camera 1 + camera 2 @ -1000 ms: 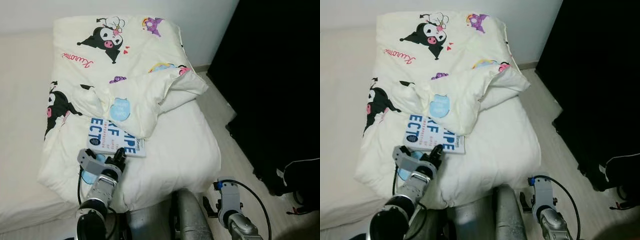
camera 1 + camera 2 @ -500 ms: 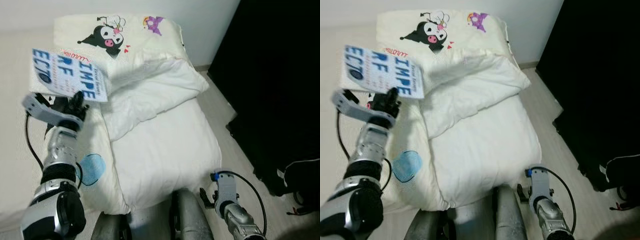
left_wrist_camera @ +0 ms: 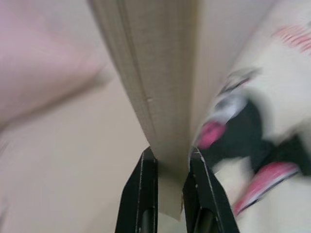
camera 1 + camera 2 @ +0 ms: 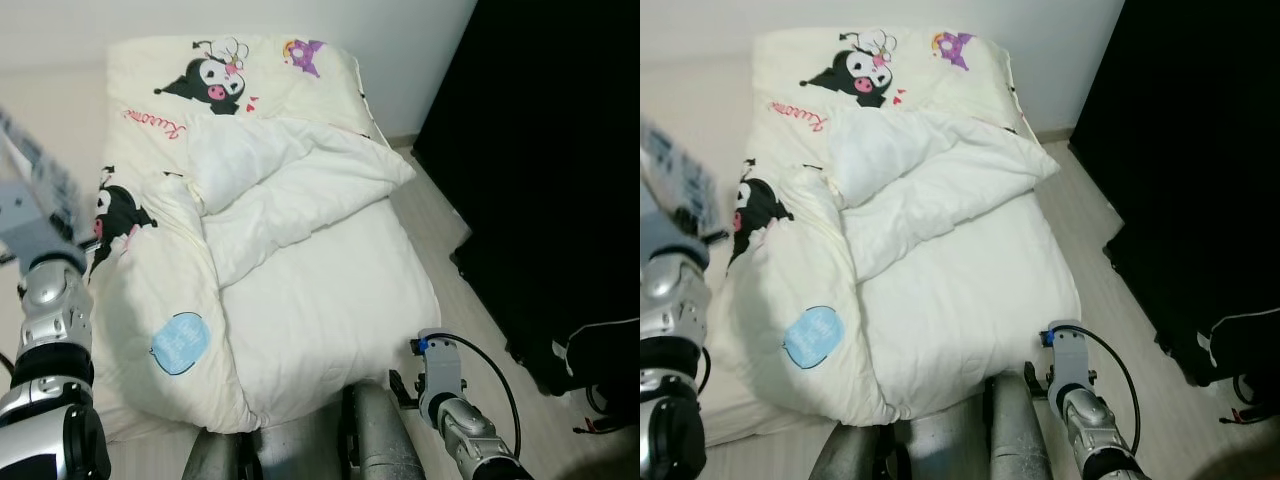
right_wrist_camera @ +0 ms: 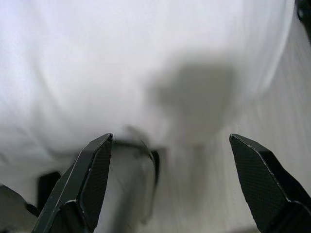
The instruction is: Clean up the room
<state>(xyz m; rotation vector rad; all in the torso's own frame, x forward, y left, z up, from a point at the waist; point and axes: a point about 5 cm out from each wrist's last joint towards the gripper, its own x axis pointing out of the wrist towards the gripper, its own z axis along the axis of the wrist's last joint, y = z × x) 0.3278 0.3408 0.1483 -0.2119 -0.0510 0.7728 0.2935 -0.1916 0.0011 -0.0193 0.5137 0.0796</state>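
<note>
Gripping the book point(image 3: 160, 97) by its lower edge, my left gripper point(image 3: 167, 194) had both black fingers clamped on the closed volume; in the wrist view I saw pale page edges and a plain cover, motion-blurred. In the head views the book point(image 4: 40, 170) appeared as a blurred white cover with blue print, held off the left edge of the duvet, above the pale sheet point(image 4: 50, 130). The duvet point(image 4: 290, 250), cream with cartoon prints, lay rumpled over the mattress. My right gripper point(image 5: 180, 194) hung low at the bed's near right corner, fingers spread wide, clamped on nothing. A strip of floor ran along the bed's right edge beside a black wardrobe point(image 4: 540, 150).
</note>
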